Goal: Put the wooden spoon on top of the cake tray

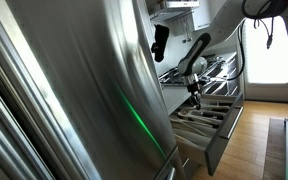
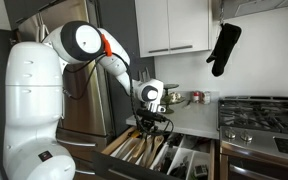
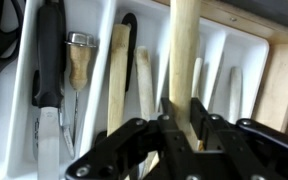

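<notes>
In the wrist view my gripper (image 3: 184, 120) is shut on the handle of a pale wooden spoon (image 3: 184, 50), which runs up from the jaws over the white cutlery organiser (image 3: 220, 45). In both exterior views the gripper (image 2: 150, 118) (image 1: 195, 90) hangs just above the open drawer (image 2: 144, 150) (image 1: 209, 118), with the spoon's lower part among the utensils. The spoon's bowl is out of view. A cake tray shows on the counter in the second exterior view.
The organiser holds other wooden utensils (image 3: 119, 70), a black-handled knife (image 3: 49, 70) and a metal tool (image 3: 79, 60). A stove (image 2: 264, 112) stands beside the counter (image 2: 189, 115). A black oven mitt (image 2: 224, 45) hangs overhead. A steel fridge (image 1: 74, 90) fills the near side.
</notes>
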Action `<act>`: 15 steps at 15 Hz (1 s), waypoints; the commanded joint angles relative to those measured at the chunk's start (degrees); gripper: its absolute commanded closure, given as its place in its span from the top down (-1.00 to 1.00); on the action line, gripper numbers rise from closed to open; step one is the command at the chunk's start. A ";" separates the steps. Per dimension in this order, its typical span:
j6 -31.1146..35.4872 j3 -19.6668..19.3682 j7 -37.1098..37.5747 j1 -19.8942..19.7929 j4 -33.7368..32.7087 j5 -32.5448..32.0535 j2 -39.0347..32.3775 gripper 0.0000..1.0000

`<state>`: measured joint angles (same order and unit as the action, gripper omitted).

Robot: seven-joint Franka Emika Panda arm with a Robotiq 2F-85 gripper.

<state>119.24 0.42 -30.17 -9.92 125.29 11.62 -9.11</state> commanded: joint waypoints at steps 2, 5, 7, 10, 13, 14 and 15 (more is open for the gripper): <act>-4.45 -1.54 -0.42 0.89 -1.87 -0.38 5.09 -0.88; -9.15 -2.30 0.03 1.21 -5.53 0.31 8.39 -0.88; -10.17 -2.74 -0.99 1.55 -7.50 2.00 10.75 -0.88; -9.49 -3.23 -0.19 2.20 -8.10 0.70 10.28 -0.53; -9.51 -3.32 -0.18 2.40 -8.05 0.73 10.76 -0.53; -9.51 -3.32 -0.18 2.40 -8.01 0.73 10.63 -0.53; -9.51 -3.32 -0.19 2.40 -7.99 0.74 10.53 -0.53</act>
<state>109.82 -1.30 -30.42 -9.14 117.38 12.41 1.43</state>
